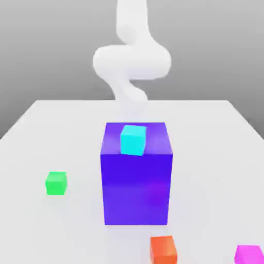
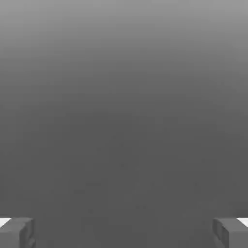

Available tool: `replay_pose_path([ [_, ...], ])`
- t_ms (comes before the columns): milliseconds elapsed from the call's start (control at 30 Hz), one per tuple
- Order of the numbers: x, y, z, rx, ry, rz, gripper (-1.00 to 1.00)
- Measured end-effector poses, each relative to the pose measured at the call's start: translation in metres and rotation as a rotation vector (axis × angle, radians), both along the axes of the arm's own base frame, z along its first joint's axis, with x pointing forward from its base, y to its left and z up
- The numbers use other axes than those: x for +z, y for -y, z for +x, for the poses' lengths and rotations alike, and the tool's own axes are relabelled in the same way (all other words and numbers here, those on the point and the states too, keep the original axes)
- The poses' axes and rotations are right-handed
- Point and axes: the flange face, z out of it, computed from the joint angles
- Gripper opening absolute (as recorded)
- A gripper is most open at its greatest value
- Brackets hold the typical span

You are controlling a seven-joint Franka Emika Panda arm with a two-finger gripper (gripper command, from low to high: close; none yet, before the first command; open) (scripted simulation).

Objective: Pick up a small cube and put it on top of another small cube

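Gripper (image 2: 124, 232) released, jaws standing wide, nothing between the fingers in my hand view. Clock for the exterior view: big blue-purple block (image 1: 136, 189) at the centre, 12 toward the far table edge. Arm (image 1: 132, 61) is up at 12 o'clock, its lower part behind the block.

Magenta cube (image 1: 249, 255), my pick, lies on the table (image 1: 206, 170) out at 4 o'clock, partly cut off by the picture's edge. Green cube (image 1: 56, 183), the target, is at 9 o'clock, its top bare. The two are well apart, block between them.

Orange-red cube (image 1: 163, 251) sits between 5 and 6 o'clock; cyan cube (image 1: 133, 140) looks to be on the block's top, toward the 6 o'clock edge. Neither is mine to move.

Progress: I'd call it the very start. Done: nothing but open jaws. Left: all of it, so reach magenta, grip, lift, carry toward 9 o'clock, set on green, let go, back off. I'd carry high, since a low path could clip the block or cyan.
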Motion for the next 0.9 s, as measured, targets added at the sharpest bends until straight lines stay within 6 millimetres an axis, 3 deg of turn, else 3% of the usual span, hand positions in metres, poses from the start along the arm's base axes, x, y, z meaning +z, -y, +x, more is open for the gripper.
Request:
replay_pose_path([
  [233,-0.090,-0.047,0.079,-0.040,-0.171,-0.055,0.00],
  [467,-0.195,-0.094,0.132,-0.051,-0.324,-0.084,0.00],
  [700,-0.306,-0.146,0.154,-0.033,-0.470,-0.080,0.00],
  [900,-0.398,-0.185,0.152,-0.023,-0.592,-0.044,0.00],
])
